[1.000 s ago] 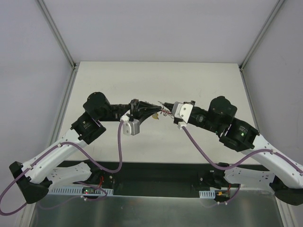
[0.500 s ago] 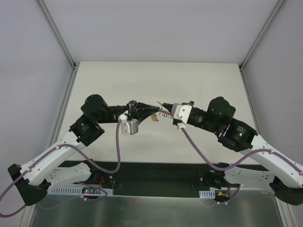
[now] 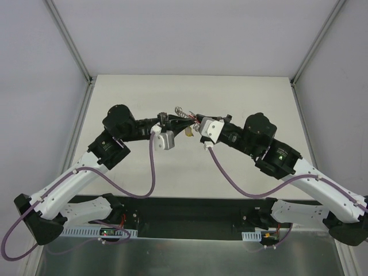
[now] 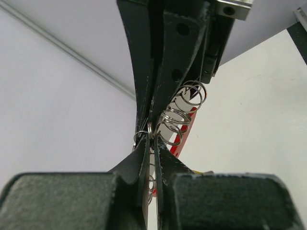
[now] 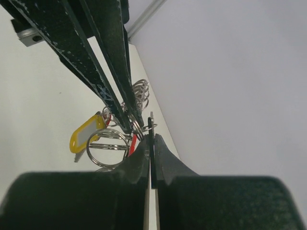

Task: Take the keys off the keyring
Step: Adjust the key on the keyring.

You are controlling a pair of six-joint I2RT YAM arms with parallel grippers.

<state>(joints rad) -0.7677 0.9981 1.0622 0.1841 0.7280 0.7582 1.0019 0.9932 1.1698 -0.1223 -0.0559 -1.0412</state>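
Keyring [image 3: 184, 114]: held off the surface [image 3: 144, 95], a little toward 12 o'clock of its middle, where the two arms meet. Left jaws come in from 9 o'clock and right jaws from 3 o'clock, the two pairs tip to tip.

Left jaws: clenched, tips pinching a thin loop of wire, as the left wrist view shows.

Right jaws: clenched likewise, pressed on a thin edge of metal beside that same loop.

Judged purpose: with two opposed grips on one bundle, one arm can anchor the ring while the other pries or slides a piece along the coil. Holding it aloft gives the hanging parts room to swing clear.

Attachments:
- Several silvery wire rings [image 4: 178, 117], overlapping like a spring and fanned toward 12 o'clock of the pinch in the top view.
- Red piece [image 4: 186, 132], behind the rings.
- Yellow tag [image 5: 86, 134], hanging toward 6 o'clock, apart from both jaws.

Not determined:
- Keys: no toothed blade can be picked out in any view. A small grey sliver beneath the yellow tag in the right wrist view may be one, but it is too small to tell.
- Which loop is the main ring cannot be told.
- The pinch itself is covered by dark fingers in both wrist views and is only a tangle from above.
- The near fingers are blurred and cut off by the frame edge.

Progress, by judgement: separation not yet done; all parts hang in one bunch.
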